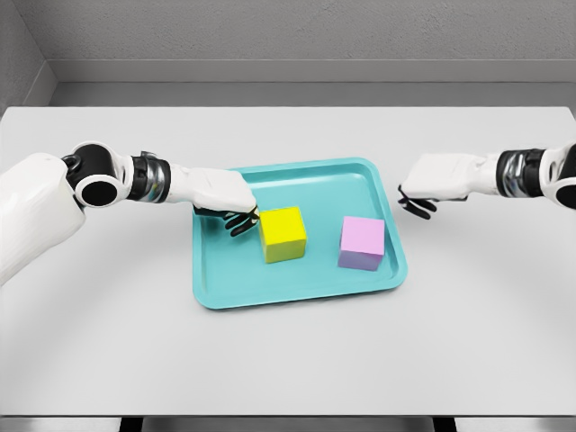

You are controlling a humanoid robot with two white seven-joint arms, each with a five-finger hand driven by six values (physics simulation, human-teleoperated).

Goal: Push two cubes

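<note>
A yellow cube [283,234] and a pink cube [363,243] sit side by side, apart from each other, on a teal tray [297,288] in the middle of the white table. My left hand [236,216] hovers over the tray's left part, its dark curled fingertips [243,224] touching or nearly touching the yellow cube's left face. It holds nothing. My right hand [418,204] hangs just outside the tray's right rim, up and to the right of the pink cube, fingers curled downward and empty.
The white table [108,342] stretches around the tray on every side. A grey wall and floor strip run behind its far edge.
</note>
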